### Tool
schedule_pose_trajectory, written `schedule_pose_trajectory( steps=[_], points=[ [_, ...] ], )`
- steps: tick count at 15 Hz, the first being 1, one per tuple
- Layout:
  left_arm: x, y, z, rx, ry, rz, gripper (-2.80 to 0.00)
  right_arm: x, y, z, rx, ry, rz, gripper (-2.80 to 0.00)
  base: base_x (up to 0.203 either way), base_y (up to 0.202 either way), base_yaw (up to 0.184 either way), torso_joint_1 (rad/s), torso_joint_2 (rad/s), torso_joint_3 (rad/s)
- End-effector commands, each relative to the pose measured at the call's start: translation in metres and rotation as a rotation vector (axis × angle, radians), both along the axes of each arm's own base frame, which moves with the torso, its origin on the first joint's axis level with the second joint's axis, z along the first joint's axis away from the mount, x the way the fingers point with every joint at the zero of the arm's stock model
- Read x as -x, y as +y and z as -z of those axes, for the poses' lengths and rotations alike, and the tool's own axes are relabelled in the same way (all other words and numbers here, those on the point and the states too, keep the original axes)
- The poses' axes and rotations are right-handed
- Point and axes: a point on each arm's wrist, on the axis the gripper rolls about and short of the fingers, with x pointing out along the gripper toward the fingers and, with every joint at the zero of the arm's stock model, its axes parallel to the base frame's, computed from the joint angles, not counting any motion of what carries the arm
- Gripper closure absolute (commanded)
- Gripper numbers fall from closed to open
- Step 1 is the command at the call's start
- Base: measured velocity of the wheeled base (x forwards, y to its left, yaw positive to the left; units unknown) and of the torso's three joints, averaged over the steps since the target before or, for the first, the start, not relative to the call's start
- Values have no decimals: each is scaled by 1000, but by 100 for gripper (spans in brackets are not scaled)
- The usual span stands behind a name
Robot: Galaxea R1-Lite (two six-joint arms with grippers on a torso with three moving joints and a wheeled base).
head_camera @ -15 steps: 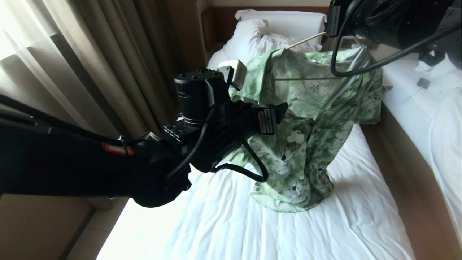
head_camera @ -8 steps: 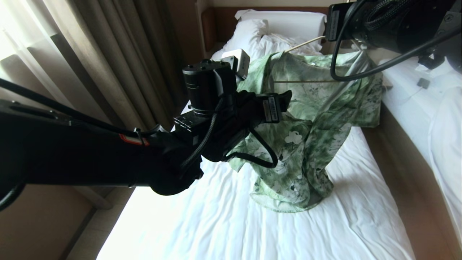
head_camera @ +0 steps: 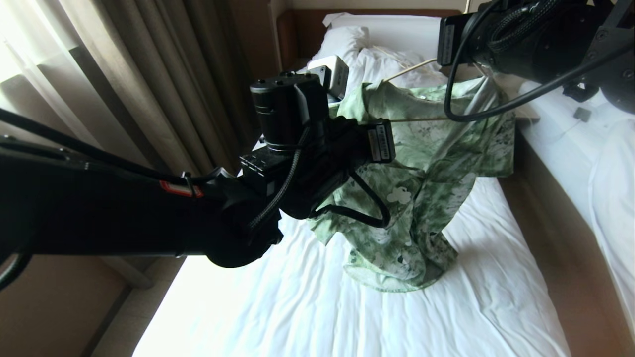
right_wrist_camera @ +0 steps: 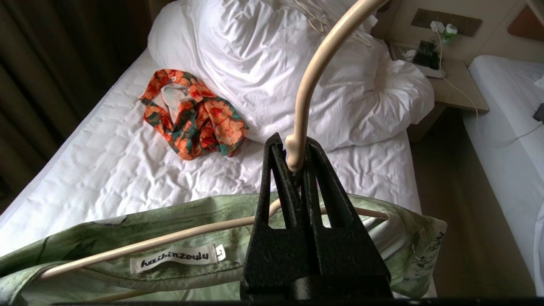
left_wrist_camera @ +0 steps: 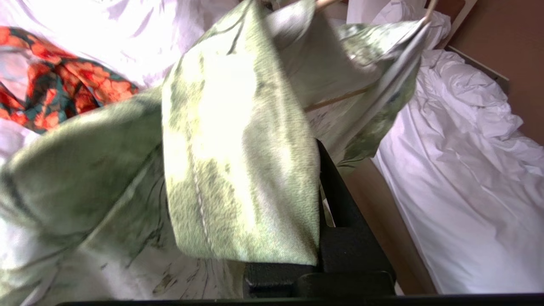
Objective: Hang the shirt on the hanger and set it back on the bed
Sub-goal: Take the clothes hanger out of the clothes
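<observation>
Right end effector (right_wrist_camera: 293, 163) clamped on the hanger (right_wrist_camera: 314, 72) neck, holding it above the bed (head_camera: 307, 307). Left end effector (left_wrist_camera: 297, 238) closed on a fold of the shirt (head_camera: 436, 163), which drapes from the hanger, hem touching the bed. Orange garment (right_wrist_camera: 195, 114) on the bed, beside the duvet (right_wrist_camera: 297, 63).

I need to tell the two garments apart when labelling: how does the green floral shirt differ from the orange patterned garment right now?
The shirt is pale green with leaf print; the orange garment is orange and dark green. The shirt hangs lifted on the hanger, its hem reaching the bed; the orange garment lies crumpled flat on the sheet. The left gripper pinches the shirt, while nothing holds the orange garment. Both are printed fabric.
</observation>
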Motion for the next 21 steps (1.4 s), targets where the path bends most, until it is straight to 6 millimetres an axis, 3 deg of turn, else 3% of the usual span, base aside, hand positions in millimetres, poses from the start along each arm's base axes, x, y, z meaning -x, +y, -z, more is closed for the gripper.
schedule_pose_trajectory(
  steps=[1,4,10,13,15,18,21],
  points=[
    [15,-2,-23,38,-55,29,0,-1,3,2,6,5,-2,0,0,0,0,0,0,0],
    [31,-13,-44,41,-101,62,0,2,6,2,7,4,-14,0,0,0,0,0,0,0],
    [54,-33,-43,-49,-115,128,0,7,14,3,19,13,-38,0,0,0,0,0,0,0],
    [32,-18,-43,-109,-87,57,0,17,11,6,49,31,-47,0,0,0,0,0,0,0],
    [23,7,-56,-113,-84,2,0,19,9,7,67,33,-44,0,0,0,0,0,0,0],
    [48,38,-71,-173,-36,13,0,10,6,11,94,40,-18,0,0,0,0,0,0,0],
    [70,56,-60,-241,21,43,0,9,5,11,97,37,-13,0,0,0,0,0,0,0]
  ],
)
